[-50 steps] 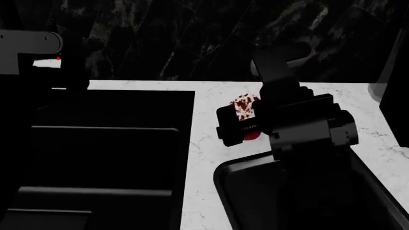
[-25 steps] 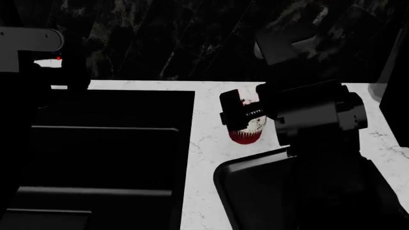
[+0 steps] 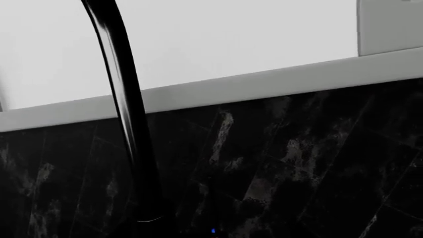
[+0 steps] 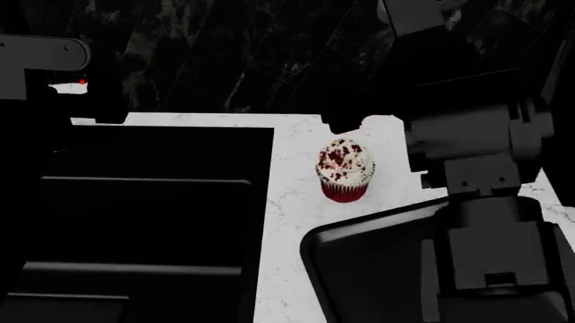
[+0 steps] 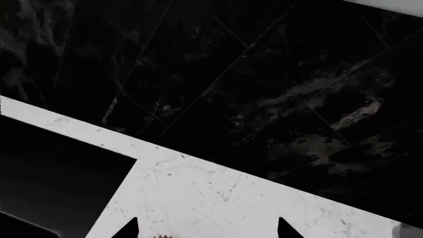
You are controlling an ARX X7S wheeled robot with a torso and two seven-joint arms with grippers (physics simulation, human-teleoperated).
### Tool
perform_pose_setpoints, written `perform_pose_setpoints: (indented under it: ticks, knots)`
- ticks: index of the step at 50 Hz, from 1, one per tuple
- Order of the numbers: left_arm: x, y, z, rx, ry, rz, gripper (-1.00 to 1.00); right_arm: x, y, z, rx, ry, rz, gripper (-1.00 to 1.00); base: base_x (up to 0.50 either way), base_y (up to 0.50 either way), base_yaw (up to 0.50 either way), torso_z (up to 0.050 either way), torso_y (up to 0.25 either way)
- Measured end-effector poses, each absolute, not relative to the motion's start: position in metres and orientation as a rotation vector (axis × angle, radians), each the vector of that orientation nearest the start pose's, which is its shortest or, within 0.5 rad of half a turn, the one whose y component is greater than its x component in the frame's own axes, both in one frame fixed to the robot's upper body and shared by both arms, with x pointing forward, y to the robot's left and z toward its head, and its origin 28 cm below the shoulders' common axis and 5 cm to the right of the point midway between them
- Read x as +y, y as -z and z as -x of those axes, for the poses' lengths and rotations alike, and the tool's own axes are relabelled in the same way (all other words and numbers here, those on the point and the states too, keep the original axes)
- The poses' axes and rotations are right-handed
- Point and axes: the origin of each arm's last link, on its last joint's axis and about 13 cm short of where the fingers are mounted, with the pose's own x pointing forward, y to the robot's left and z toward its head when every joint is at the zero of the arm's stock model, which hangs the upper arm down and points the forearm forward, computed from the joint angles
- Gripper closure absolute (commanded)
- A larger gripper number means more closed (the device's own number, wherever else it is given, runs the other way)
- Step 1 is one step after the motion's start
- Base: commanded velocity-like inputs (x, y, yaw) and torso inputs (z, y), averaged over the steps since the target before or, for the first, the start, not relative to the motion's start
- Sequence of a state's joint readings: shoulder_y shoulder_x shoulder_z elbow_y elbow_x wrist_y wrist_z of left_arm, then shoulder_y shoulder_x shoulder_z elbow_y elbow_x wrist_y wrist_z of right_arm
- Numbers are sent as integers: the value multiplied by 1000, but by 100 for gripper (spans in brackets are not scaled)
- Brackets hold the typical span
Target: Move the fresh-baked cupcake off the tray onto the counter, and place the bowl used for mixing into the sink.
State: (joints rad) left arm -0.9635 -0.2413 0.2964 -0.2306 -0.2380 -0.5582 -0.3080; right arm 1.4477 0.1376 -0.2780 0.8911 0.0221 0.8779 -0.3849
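The cupcake (image 4: pixel 346 169), red wrapper and white frosting, stands upright on the white counter (image 4: pixel 297 215), between the black sink (image 4: pixel 153 202) and the black tray (image 4: pixel 359 269). My right arm (image 4: pixel 472 145) hangs above and to the right of it. In the right wrist view my right gripper (image 5: pixel 206 233) is open and empty, with both dark fingertips (image 5: pixel 130 230) spread wide over the counter (image 5: pixel 218 198). The top of the cupcake's frosting (image 5: pixel 162 236) just shows between them. My left arm (image 4: pixel 40 57) is at the far left, its jaws lost in the dark. The bowl is out of view.
A black faucet (image 3: pixel 126 99) rises close in front of the left wrist camera, against the dark marbled backsplash (image 4: pixel 269 60). The sink's rim meets the counter just left of the cupcake. The tray's corner lies just in front of the cupcake.
My right gripper has opened and let go of the cupcake, then risen up and back. The cupcake now stands alone on the counter. The left arm has not moved.
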Motion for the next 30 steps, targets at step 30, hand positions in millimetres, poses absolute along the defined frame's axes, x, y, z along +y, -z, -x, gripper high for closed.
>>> perform_pose_setpoints:
  ticks: [30]
  knots:
    - [226, -215, -371, -142, -159, -168, -100, -139, -269, -329, 225, -93, 214, -100, -382, 30, 0, 0, 0]
